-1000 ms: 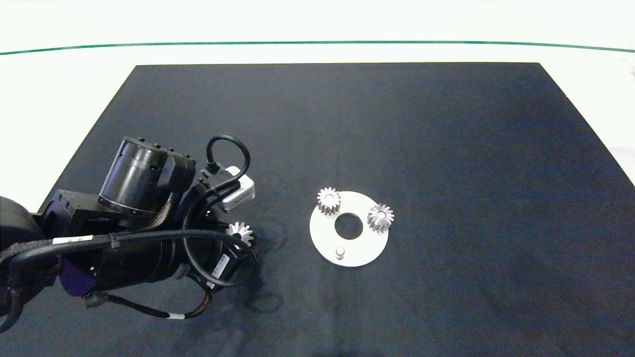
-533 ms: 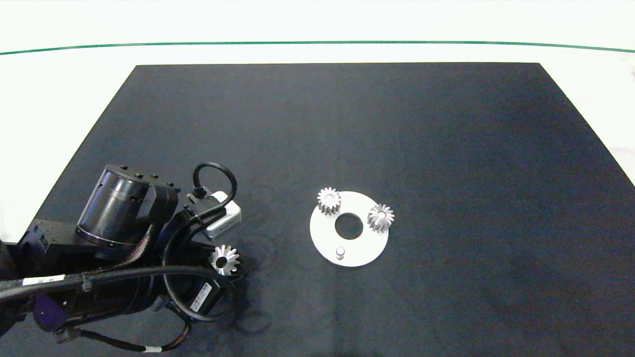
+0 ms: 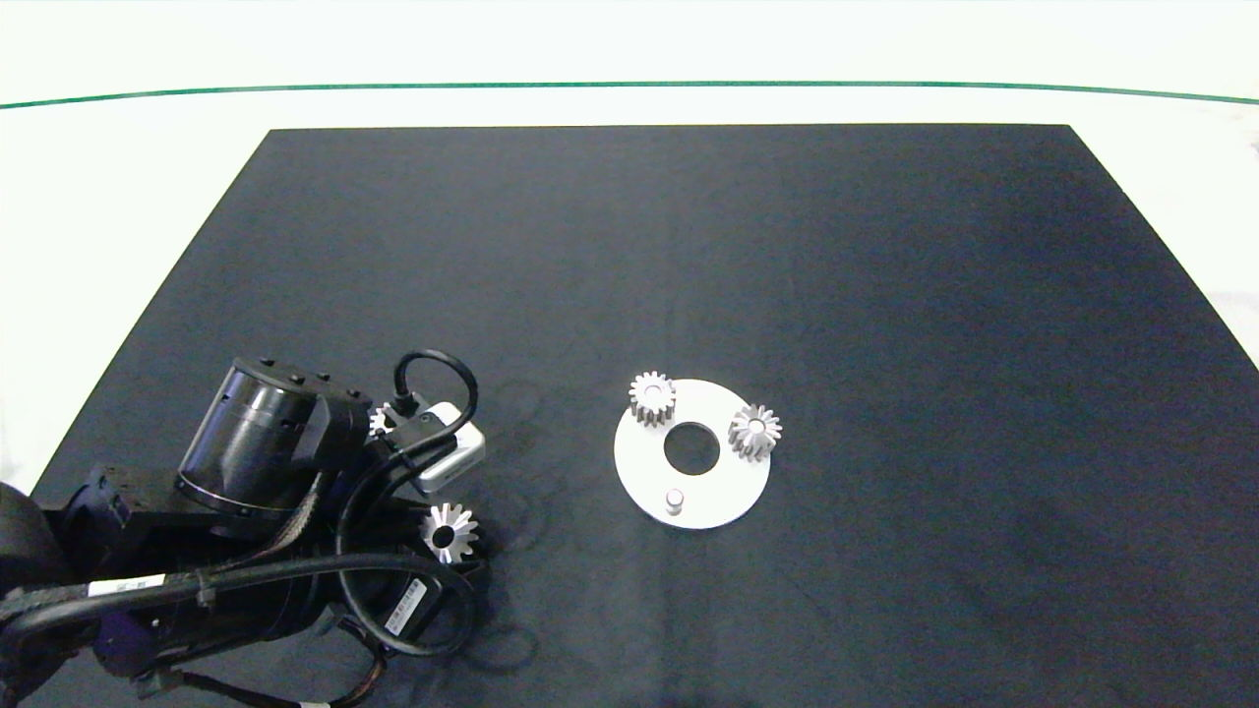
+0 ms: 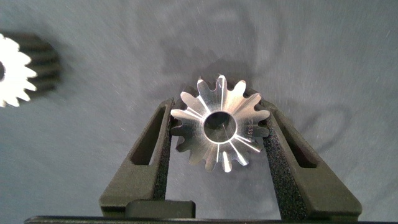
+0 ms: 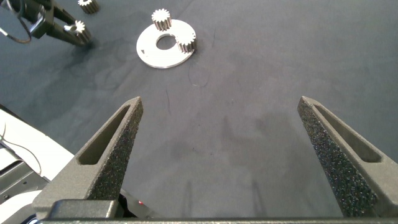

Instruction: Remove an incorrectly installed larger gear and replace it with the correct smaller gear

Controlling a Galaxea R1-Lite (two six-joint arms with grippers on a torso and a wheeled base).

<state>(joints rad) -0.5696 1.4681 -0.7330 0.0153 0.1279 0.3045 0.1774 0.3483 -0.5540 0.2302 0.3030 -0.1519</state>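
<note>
Pinching the larger gear (image 4: 221, 122) off to the side, the left claw (image 4: 219, 134) had cleared the disc's peg (image 3: 674, 501); the smaller gear (image 3: 378, 421) lay nearby, uninstalled. The right claw (image 5: 227, 146) hung spread.

A white table (image 3: 629, 103) crossed by a thin green line (image 3: 885, 87) near its far edge carries a large black mat (image 3: 885, 344). On the mat, about midway between its left and right edges and nearer the near edge, lies a flat white disc (image 3: 644, 472) with a round centre hole. Two small gears (image 3: 651, 397) (image 3: 754, 431) stand on the disc's far rim and a short peg (image 3: 674, 501) stands bare on its near rim. The smaller gear (image 4: 11, 70) lies loose on the mat toward the left edge. Near it the larger gear (image 4: 219, 132) sits between the left gripper (image 4: 219, 106) fingers, which press its teeth; whether it touches the mat cannot be told.
</note>
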